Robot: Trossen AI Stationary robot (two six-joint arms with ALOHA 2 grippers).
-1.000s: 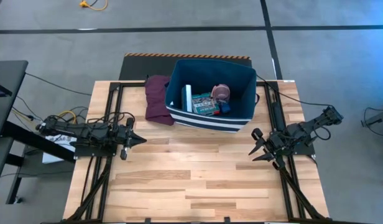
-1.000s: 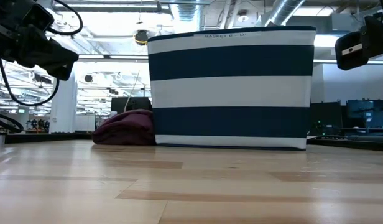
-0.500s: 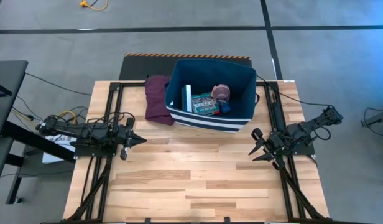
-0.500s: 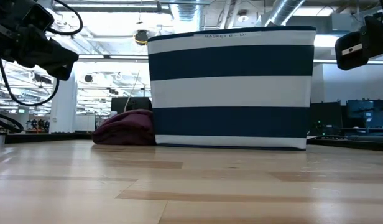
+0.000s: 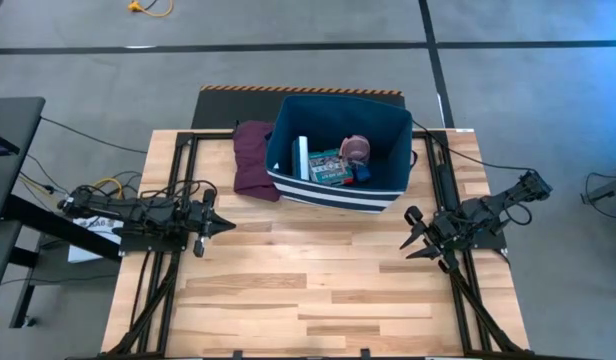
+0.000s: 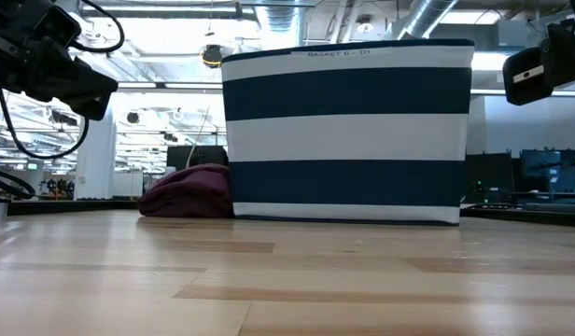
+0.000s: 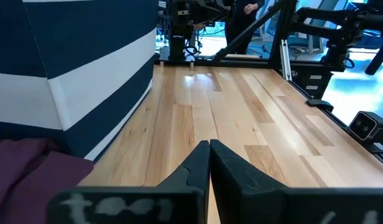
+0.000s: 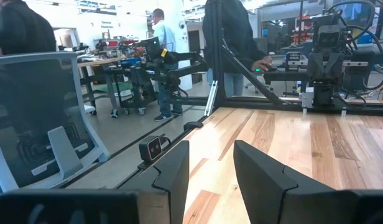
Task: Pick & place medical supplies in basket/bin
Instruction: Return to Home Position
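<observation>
One bin [image 5: 333, 192], its long axis running left-right, holds four visible supplies: a white strip [image 5: 301, 158], box [image 5: 328, 168], pink roll [image 5: 357, 148] and blue block [image 5: 364, 172]. One cloth [image 5: 253, 160] lies just beside its left wall. There are two grippers, both nearer than the bin. The left gripper [image 5: 228, 224] has its fingers together and the right gripper [image 5: 409, 233] has its fingers apart.

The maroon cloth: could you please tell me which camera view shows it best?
The high view: nearly the whole maroon cloth shows, beside the bin. The low view shows a side-on heap, the left wrist view a corner, the right wrist view nothing.
</observation>
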